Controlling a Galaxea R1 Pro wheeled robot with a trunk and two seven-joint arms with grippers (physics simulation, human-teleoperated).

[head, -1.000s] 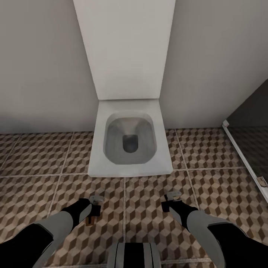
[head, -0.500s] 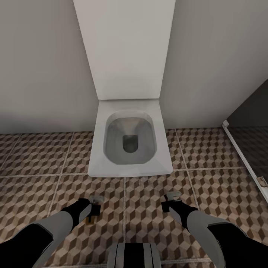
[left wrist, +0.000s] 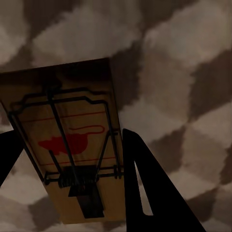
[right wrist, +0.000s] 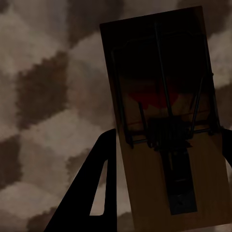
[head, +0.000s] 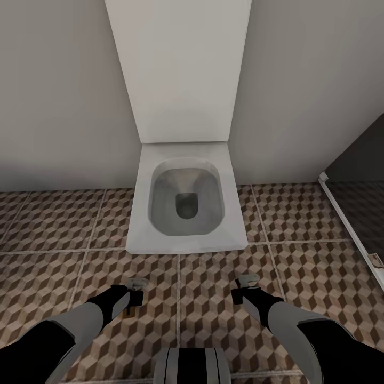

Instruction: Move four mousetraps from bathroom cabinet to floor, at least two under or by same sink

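Both my arms hang low over the cube-patterned bathroom floor in front of a white toilet. My left gripper is shut on a tan mousetrap with black wire and a red mouse mark, held flat just above the tiles between the dark fingers. A sliver of that trap peeks out below the hand in the head view. My right gripper is shut on a second mousetrap, shadowed, also close over the floor. The cabinet, the sink and the other traps are out of view.
The white toilet with its raised lid stands straight ahead against the pale wall. At the right runs a dark panel with a white frame. Open tiles lie to both sides of the toilet.
The left gripper has shifted slightly, and less of its trap shows under the hand in the head view. The right arm and the camera stay nearly still.
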